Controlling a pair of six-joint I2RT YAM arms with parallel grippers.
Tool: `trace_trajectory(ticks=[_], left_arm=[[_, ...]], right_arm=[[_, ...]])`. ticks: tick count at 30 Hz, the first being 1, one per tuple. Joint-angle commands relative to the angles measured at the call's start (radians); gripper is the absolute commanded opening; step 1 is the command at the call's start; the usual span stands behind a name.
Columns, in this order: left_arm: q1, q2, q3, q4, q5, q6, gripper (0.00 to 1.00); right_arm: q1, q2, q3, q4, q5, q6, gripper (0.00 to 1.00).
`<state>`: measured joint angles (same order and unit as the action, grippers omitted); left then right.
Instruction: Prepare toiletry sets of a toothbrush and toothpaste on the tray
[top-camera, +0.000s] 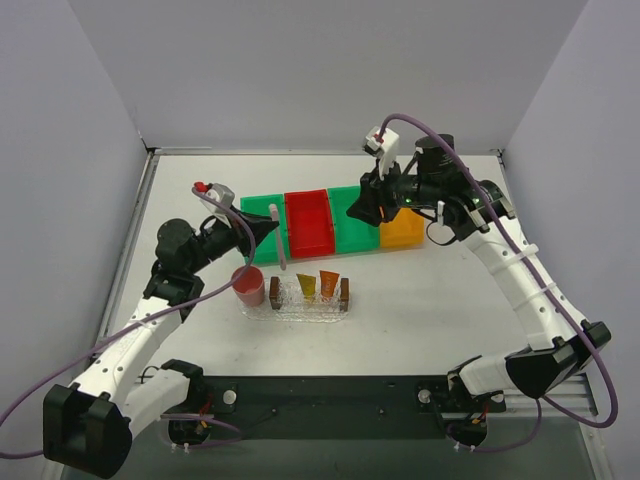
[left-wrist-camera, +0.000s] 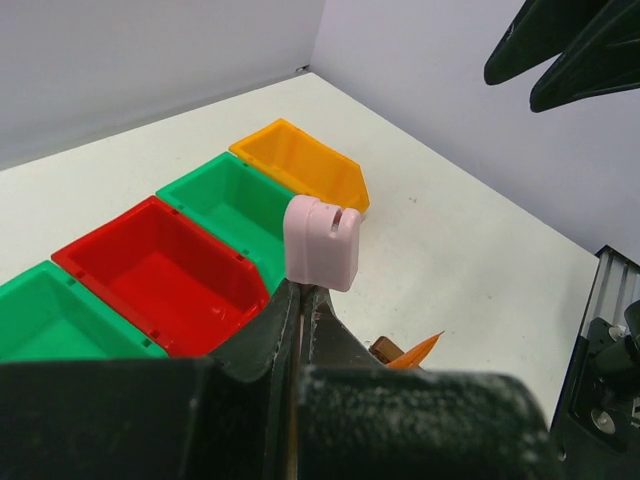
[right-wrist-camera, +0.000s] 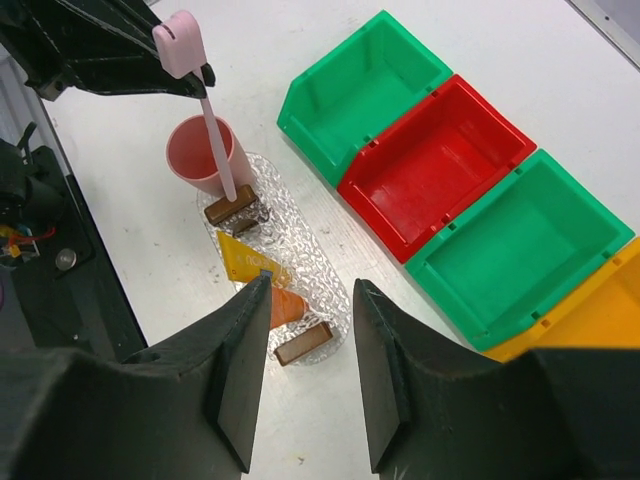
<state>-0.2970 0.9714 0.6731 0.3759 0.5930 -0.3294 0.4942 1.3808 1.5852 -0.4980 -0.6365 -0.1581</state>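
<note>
Toothbrush (top-camera: 281, 252) is clamped in the left gripper (top-camera: 272, 232), whose fingers (left-wrist-camera: 280, 320) are pressed shut on the slim stick. It is held nearly upright in the air. In the left wrist view its broad pink end (left-wrist-camera: 320, 242) stands just above the fingertips. The lower end hangs in the air, clear of the pink cup (top-camera: 248, 287) and the left brown handle block of the tray (top-camera: 312, 304).

Two toothpaste tubes stand on the tray between the handle blocks, the yellow-orange tube (top-camera: 307, 287) on the left and the orange tube (top-camera: 329, 284) on the right. Any print on them is too small to read.

The right gripper (top-camera: 362, 210) hovers above the row of bins, near the right-hand green bin (top-camera: 352, 232). Its jaws are parted and nothing is between them. A red bin (top-camera: 309, 222) and an orange bin (top-camera: 402, 232) flank that green one.
</note>
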Motion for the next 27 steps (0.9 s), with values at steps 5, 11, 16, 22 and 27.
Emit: trace_trajectory(ticks=[5, 11, 16, 22, 27], left_arm=[[0.024, 0.0, 0.042, 0.135, -0.036, -0.106, 0.0], [0.042, 0.036, 0.109, 0.176, -0.036, -0.267, 0.0], [0.044, 0.053, 0.091, 0.245, -0.028, -0.39, 0.0], [0.042, 0.055, 0.069, 0.308, -0.024, -0.47, 0.0], [0.042, 0.052, 0.054, 0.38, -0.015, -0.52, 0.0]], right_arm=[[0.047, 0.03, 0.013, 0.087, -0.101, 0.031, 0.34], [0.141, 0.083, 0.055, 0.095, -0.109, 0.009, 0.39], [0.193, 0.132, 0.091, 0.102, -0.097, 0.008, 0.42], [0.231, 0.178, 0.11, 0.104, -0.071, 0.002, 0.42], [0.254, 0.208, 0.104, 0.107, -0.057, -0.003, 0.43]])
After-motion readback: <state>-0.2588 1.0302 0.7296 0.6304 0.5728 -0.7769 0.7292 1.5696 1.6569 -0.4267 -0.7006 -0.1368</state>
